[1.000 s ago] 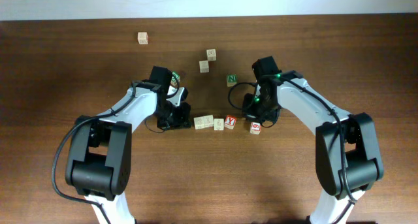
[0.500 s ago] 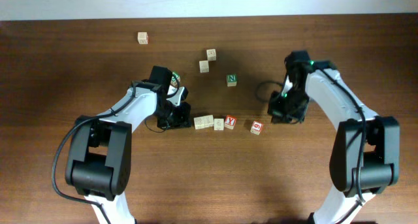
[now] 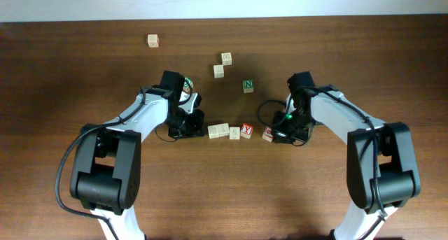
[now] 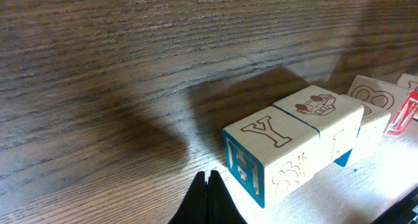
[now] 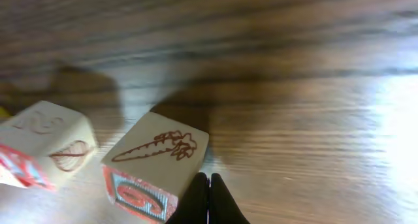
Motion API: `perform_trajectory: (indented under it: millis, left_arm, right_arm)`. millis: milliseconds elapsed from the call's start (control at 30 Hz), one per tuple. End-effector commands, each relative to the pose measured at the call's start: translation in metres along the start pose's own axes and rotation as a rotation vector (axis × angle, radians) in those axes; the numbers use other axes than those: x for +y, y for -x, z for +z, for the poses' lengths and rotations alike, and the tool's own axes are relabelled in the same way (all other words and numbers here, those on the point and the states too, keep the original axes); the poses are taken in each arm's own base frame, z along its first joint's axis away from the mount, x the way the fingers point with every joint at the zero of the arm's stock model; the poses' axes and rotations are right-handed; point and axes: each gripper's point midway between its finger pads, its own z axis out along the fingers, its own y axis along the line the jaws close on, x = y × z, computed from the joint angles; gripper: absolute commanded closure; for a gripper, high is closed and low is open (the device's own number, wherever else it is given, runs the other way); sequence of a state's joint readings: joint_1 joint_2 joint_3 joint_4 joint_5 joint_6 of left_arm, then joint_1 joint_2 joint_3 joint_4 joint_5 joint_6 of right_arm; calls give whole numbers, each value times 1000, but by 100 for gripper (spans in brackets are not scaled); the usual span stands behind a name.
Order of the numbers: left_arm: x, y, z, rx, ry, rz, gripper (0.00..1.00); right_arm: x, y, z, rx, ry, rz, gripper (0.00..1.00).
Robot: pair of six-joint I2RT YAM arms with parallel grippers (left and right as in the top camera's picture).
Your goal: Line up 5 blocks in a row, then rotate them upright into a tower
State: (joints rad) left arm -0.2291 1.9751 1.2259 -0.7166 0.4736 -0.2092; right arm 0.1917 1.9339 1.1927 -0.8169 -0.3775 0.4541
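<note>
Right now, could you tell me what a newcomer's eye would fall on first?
A short row of alphabet cubes mid-table, red Y cube included, catches the eye. The shut left tool sits at its left end, the shut right tool by the carrot cube at its right. A green N cube lies apart.

Overhead: high up, looking straight down on the whole desk. Left wrist: low and close, skimming the desk toward row of blocks. Right wrist: lower, closer still, on carrot block. Overhead shares the row with left wrist and the carrot block with right wrist.

Row of blocks at centre — block pair behind it, lone block far back-left.
</note>
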Motion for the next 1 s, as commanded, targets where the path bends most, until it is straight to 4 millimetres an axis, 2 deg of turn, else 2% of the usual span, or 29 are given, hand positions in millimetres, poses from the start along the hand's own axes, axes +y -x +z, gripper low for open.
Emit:
perform_trajectory:
  millis: [0,267,467,633,967]
  left_arm:
    - [2,1,1,1,4,-9,100]
    - [2,1,1,1,5,-9,100]
    - [5,2,1,-3,23,-9,100]
    - [6,1,1,-2,29,-10,100]
    - [6,1,1,-2,29,-10,100]
  right_arm:
    - [9,-3,0,-6,17,0,96]
    - [3,7,-1,-50,-23,-148,95]
    - [-6,14,2,-70,-67,-162,95]
    - [7,10,16,-22,27,-163,95]
    - [31,5,21,-7,104,-166,96]
